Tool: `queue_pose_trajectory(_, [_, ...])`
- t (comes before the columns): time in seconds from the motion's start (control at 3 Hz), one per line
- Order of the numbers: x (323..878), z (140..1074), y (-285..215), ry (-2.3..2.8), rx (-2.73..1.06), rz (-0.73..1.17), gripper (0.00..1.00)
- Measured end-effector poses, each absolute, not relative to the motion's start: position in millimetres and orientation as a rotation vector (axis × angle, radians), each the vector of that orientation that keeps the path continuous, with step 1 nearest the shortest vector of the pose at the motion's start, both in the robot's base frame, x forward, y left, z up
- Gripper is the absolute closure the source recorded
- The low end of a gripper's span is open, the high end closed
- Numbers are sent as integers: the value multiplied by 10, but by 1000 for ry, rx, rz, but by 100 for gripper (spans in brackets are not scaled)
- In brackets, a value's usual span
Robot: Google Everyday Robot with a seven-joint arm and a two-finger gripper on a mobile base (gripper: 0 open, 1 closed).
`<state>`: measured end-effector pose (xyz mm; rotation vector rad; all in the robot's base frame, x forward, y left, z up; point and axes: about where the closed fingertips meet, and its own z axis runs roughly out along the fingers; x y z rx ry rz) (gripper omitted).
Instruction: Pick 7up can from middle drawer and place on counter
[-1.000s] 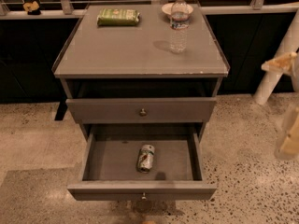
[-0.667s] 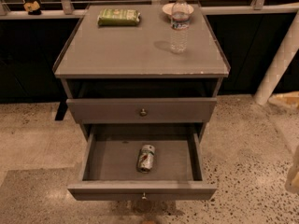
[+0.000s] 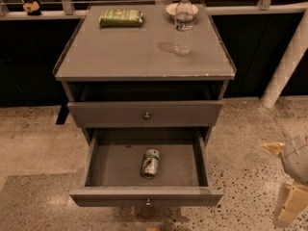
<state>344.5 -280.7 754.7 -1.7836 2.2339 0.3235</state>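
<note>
Office-like test space, speckled terrazzo floor (image 3: 38, 143), grey drawer cabinet (image 3: 106, 113), gripper (image 3: 288, 184) at lower right.

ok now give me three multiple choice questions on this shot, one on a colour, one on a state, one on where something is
1. What colour is the snack packet on the counter? A green, B red, C blue
2. How is the 7up can placed? A upright on the counter, B on its side in the open middle drawer, C standing in a shut drawer
3. Where is the gripper? A over the counter, B inside the middle drawer, C low to the right of the drawer, above the floor

Answers: A, the wrapper is green; B, the can lies flat in the pulled-out drawer; C, it shows at the right edge, apart from the drawer.
</note>
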Motion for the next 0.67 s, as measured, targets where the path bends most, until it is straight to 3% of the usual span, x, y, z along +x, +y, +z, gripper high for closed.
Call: queue_pose_trajectory(0.67, [3634,6896,-2361,2126,-1883,468,0])
